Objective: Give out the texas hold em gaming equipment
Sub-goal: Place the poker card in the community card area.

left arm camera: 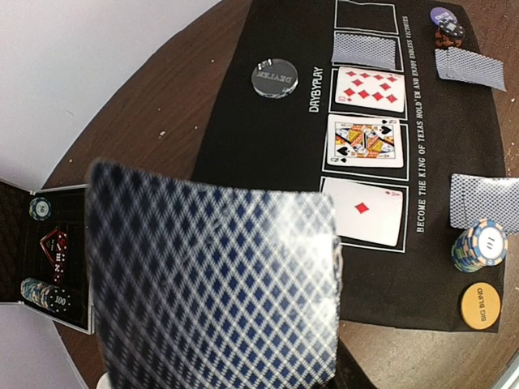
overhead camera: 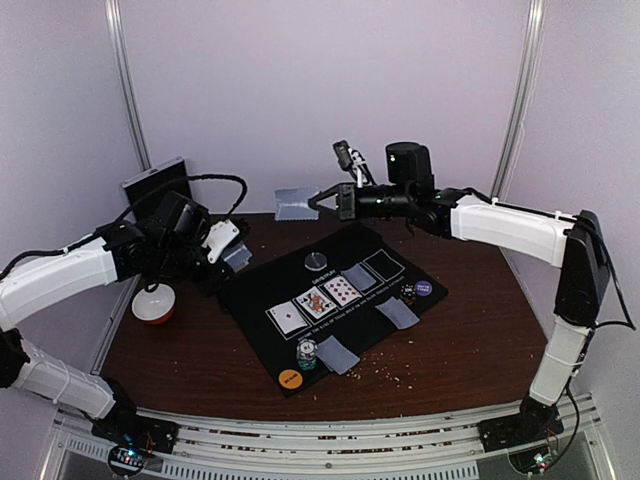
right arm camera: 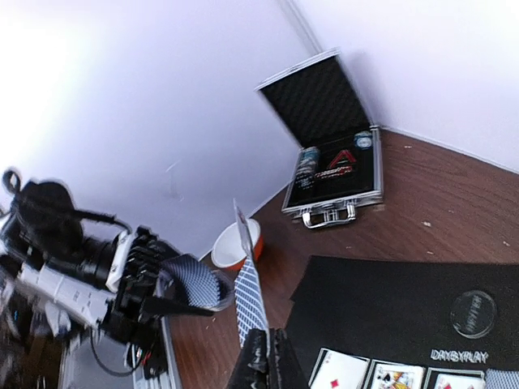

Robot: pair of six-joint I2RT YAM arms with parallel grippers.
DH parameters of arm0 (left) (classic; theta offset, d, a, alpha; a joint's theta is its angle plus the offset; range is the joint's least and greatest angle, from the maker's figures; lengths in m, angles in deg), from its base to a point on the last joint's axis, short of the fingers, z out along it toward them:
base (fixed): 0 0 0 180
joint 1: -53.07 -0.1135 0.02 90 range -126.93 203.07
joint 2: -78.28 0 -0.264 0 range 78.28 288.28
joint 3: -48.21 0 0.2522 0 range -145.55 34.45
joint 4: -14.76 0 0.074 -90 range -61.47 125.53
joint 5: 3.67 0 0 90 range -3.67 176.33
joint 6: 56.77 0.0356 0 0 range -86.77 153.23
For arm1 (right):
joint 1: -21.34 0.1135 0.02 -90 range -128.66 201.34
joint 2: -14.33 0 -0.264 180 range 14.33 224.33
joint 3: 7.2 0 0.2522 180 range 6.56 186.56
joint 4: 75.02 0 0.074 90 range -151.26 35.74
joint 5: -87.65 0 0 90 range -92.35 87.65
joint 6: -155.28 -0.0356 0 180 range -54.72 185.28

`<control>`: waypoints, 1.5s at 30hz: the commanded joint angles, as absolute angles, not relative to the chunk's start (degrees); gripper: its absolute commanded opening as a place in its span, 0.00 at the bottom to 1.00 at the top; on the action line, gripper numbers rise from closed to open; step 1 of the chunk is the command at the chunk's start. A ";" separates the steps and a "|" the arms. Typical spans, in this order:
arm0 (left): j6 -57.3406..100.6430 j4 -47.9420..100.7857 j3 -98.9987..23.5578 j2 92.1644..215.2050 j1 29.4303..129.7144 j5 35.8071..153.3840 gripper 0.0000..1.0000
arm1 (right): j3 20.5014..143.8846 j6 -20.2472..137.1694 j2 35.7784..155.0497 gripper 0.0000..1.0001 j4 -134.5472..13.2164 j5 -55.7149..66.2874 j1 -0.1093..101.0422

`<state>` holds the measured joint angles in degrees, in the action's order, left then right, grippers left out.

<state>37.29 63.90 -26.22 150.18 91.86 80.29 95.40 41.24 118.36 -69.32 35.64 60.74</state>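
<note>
- Far left, back: silver case [overhead camera: 155, 185] stands open. The left wrist view shows chips and a red item in its foam; detail is too small to read.
- Red-and-white bowl [overhead camera: 155, 303] sits on the table [overhead camera: 190, 350], left of the mat.
- Left gripper [overhead camera: 225, 252] hovers off the mat's left edge, jaws pinching the held cards [left arm camera: 215, 275], blue backs toward its camera. One card or several: cannot tell, as the edge is blurred.
- Right gripper [overhead camera: 325, 200] is raised above the mat's far edge, jaws pressed together on a single card [overhead camera: 296, 203], which is edge-on in the right wrist view.
- Black mat [overhead camera: 250, 290]: clear dealer disc [overhead camera: 316, 261] lies at the far side.
- Centre row, left to right: ace of diamonds [overhead camera: 288, 318], queen of spades [overhead camera: 316, 303], ten of diamonds [overhead camera: 342, 290], then one face-down card [overhead camera: 359, 277].
- Near edge: orange disc [overhead camera: 290, 379], then chip stack [overhead camera: 307, 353] just beside a face-down pair [overhead camera: 337, 354].
- Right side: second face-down pair [overhead camera: 398, 313], small chip stack [overhead camera: 408, 293] and purple disc [overhead camera: 424, 289] close together.
</note>
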 commanded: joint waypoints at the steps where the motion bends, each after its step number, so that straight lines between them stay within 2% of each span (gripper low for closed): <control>1: 33.34 59.18 -25.74 150.66 91.96 78.46 0.36 | 84.16 26.92 112.11 0.00 -73.22 14.42 54.23; 5: 32.42 58.25 -24.97 150.61 91.93 78.65 0.36 | 78.10 18.80 112.25 0.00 -71.62 4.52 49.26; 9: 32.02 57.93 -24.85 150.46 91.91 78.70 0.36 | 76.84 14.53 115.72 0.00 -71.11 -0.87 48.52; 17: 31.97 57.54 -24.19 150.21 91.94 78.18 0.36 | 73.10 1.42 123.61 0.00 -76.84 -3.44 48.50; 38: 34.51 56.47 -22.51 148.73 91.16 77.82 0.36 | 71.30 -5.79 128.14 0.00 -79.22 -2.47 48.50; 45: 34.33 56.54 -22.24 148.41 91.09 77.92 0.36 | 73.24 -5.23 129.46 0.12 -78.29 -1.75 48.41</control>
